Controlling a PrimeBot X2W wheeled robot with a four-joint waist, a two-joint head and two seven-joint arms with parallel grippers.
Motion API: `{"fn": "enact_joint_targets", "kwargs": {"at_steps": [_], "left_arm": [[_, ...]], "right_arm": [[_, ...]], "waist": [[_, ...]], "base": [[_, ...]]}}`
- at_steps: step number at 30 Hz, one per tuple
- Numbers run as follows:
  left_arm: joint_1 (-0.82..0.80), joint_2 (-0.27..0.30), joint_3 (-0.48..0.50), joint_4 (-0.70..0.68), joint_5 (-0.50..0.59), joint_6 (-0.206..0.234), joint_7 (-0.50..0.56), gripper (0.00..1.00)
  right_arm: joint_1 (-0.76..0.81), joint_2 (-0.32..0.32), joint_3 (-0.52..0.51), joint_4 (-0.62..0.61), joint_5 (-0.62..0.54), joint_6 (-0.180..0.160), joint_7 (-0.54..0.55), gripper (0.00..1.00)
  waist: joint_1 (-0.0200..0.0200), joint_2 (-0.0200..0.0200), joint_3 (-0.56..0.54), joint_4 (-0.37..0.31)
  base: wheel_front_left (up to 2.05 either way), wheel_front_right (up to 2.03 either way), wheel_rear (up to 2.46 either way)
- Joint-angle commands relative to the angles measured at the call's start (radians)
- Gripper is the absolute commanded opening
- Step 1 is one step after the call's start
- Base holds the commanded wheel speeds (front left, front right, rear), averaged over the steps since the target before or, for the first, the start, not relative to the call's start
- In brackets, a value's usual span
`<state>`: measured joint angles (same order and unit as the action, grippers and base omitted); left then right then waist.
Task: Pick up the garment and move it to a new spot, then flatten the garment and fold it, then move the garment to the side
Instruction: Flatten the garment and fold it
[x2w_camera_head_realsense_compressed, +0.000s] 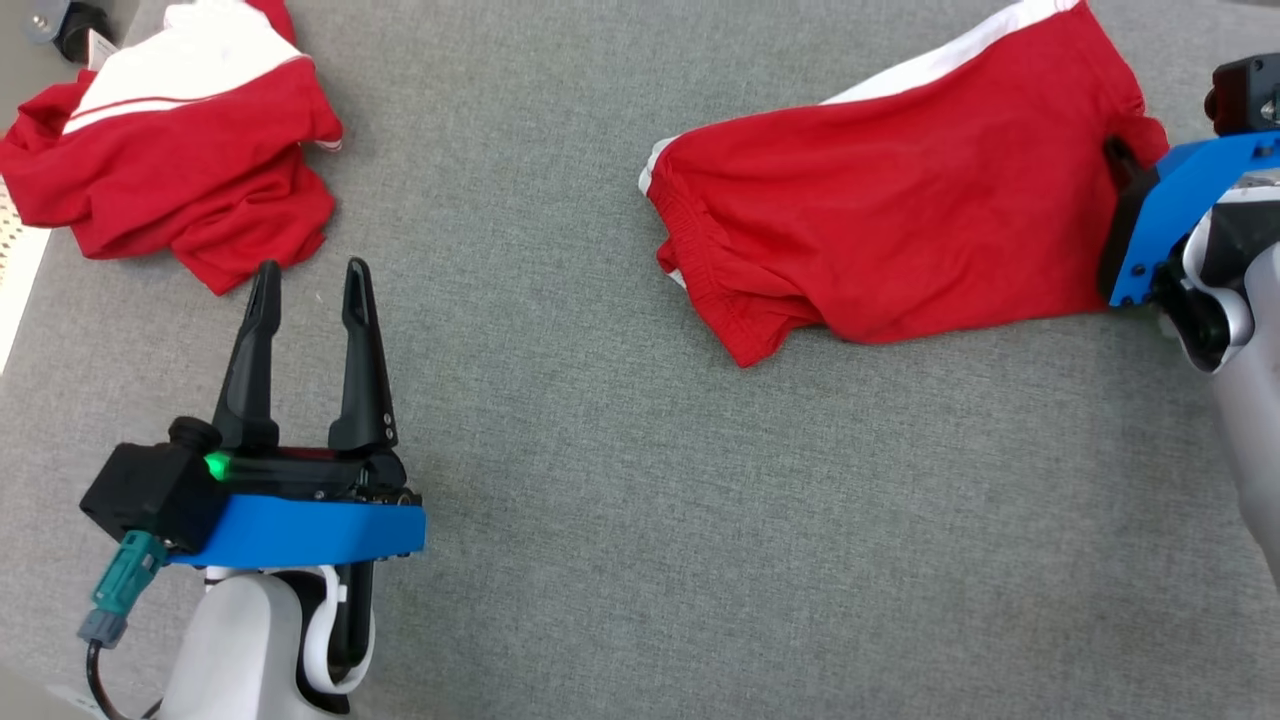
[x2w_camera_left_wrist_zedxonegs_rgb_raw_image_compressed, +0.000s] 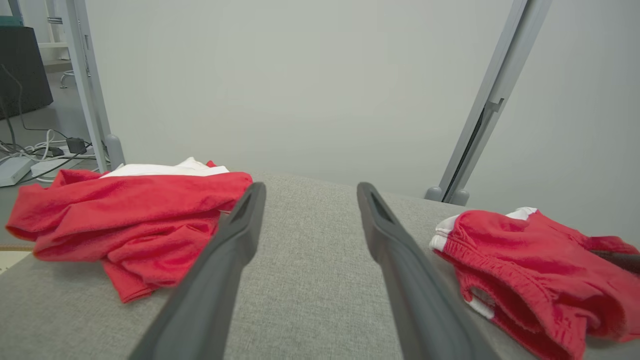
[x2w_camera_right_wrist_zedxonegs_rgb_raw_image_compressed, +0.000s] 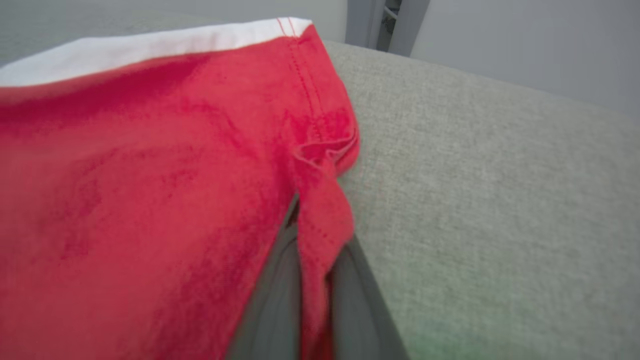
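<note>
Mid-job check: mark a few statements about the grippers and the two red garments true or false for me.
1. The right gripper is shut on the red shorts with a white side stripe. True.
2. The left gripper holds the crumpled red-and-white garment. False: its fingers stand open, holding nothing.
3. The two garments overlap. False: bare grey cloth-covered table lies between them.
4. The shorts' elastic waistband faces the robot's left. True.

Tabletop (x2w_camera_head_realsense_compressed: 600, 560): grey woven cover, flat and even.
Far left corner: crumpled red garment (x2w_camera_head_realsense_compressed: 200, 190) with white panel, bunched in a heap, close to the left edge.
Far right: red shorts (x2w_camera_head_realsense_compressed: 900, 230) with white side stripe, spread mostly flat, elastic waistband turned toward the middle.
Between the two pieces: wide stretch of grey cover, pieces well apart.
</note>
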<state>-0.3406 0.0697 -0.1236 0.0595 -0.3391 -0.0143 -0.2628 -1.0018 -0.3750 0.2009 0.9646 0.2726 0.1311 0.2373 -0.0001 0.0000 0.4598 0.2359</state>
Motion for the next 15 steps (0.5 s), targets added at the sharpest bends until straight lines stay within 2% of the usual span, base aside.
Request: {"fn": "enact_joint_targets", "kwargs": {"at_steps": [1, 7, 15], "left_arm": [[0.019, -0.004, 0.009, 0.007, 0.009, -0.009, -0.003, 1.00], [0.040, -0.011, 0.025, 0.024, 0.027, -0.027, -0.003, 1.00], [0.076, -0.014, 0.039, 0.033, 0.052, -0.042, -0.003, 1.00]], "right_arm": [[0.043, -0.005, 0.006, -0.002, 0.016, -0.001, -0.001, 0.00], [0.109, -0.011, -0.001, -0.075, 0.064, 0.000, -0.078, 0.00], [0.277, 0.000, -0.078, -0.187, 0.121, 0.000, -0.172, 0.00]], "waist": [[0.0001, 0.0000, -0.015, -0.008], [0.0001, 0.0000, -0.064, -0.042], [0.0001, 0.0000, -0.126, -0.118]], "base": [[0.00, 0.00, 0.00], [0.00, 0.00, 0.00], [0.00, 0.00, 0.00]]}}
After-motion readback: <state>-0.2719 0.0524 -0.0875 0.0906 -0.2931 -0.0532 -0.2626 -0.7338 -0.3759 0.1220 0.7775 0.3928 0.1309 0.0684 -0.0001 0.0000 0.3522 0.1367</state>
